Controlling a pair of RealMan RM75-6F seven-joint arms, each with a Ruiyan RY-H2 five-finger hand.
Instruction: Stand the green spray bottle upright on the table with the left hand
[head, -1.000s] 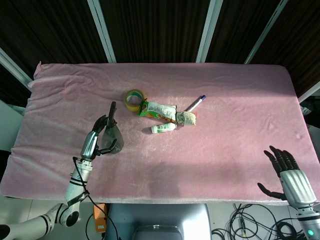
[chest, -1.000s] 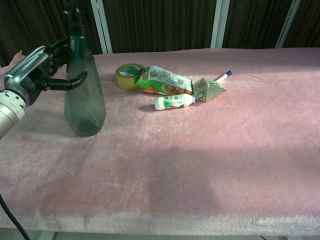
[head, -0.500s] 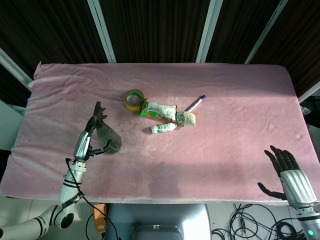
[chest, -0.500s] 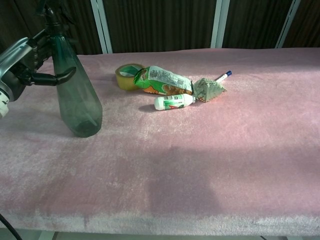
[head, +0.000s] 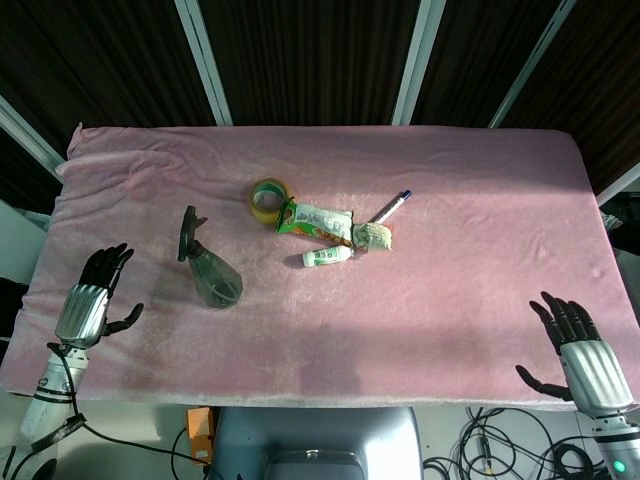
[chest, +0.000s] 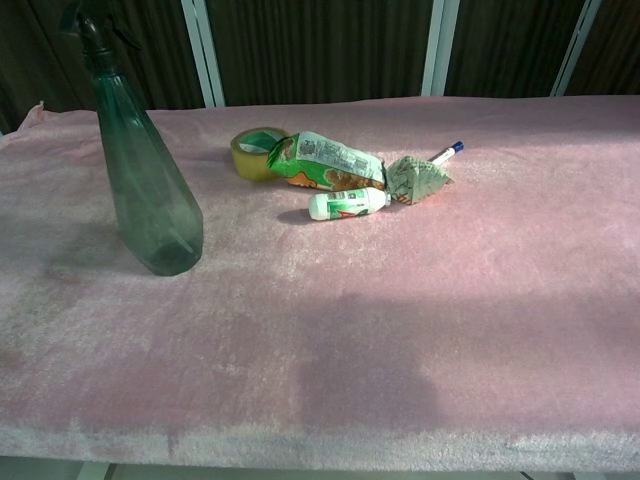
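Note:
The green spray bottle (head: 210, 273) (chest: 142, 180) stands upright on the pink tablecloth at the left, its dark trigger head on top, and nothing touches it. My left hand (head: 90, 302) is well to the left of the bottle near the table's front left edge, fingers apart and holding nothing. It does not show in the chest view. My right hand (head: 580, 352) hangs open off the front right corner of the table, empty.
A roll of yellow tape (head: 267, 195), a green snack packet (head: 313, 220), a small white bottle (head: 327, 257), a crumpled wrapper (head: 374, 236) and a pen (head: 392, 207) lie clustered at mid-table, right of the spray bottle. The pink cloth (head: 480, 250) covers the whole table.
My left hand has let go of the spray bottle and drawn away to the left and toward the front edge. The bottle stays standing. The right hand has not moved.

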